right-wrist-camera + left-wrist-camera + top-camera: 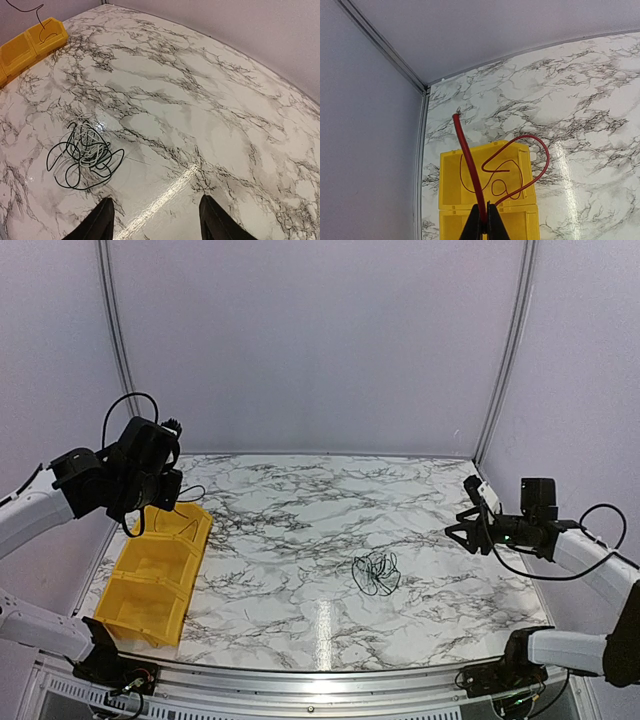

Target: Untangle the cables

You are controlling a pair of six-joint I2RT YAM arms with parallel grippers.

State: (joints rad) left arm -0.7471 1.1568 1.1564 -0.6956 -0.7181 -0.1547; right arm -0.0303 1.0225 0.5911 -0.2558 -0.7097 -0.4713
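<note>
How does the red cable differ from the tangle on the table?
The red cable is one strand, pinched in the left gripper and hanging over the yellow bin; the tangle is several dark and pale strands bunched together. The red cable is raised, while the tangle lies on the table, touched by nothing. Both are thin, looping wire.

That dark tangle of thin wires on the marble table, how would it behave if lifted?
Probably floppy: the tangle lies in loose, thin loops, so strands would likely dangle. Likely very light, being so thin. Maybe slightly springy: the red wire in the shut left pincer holds its arc in the air.
</note>
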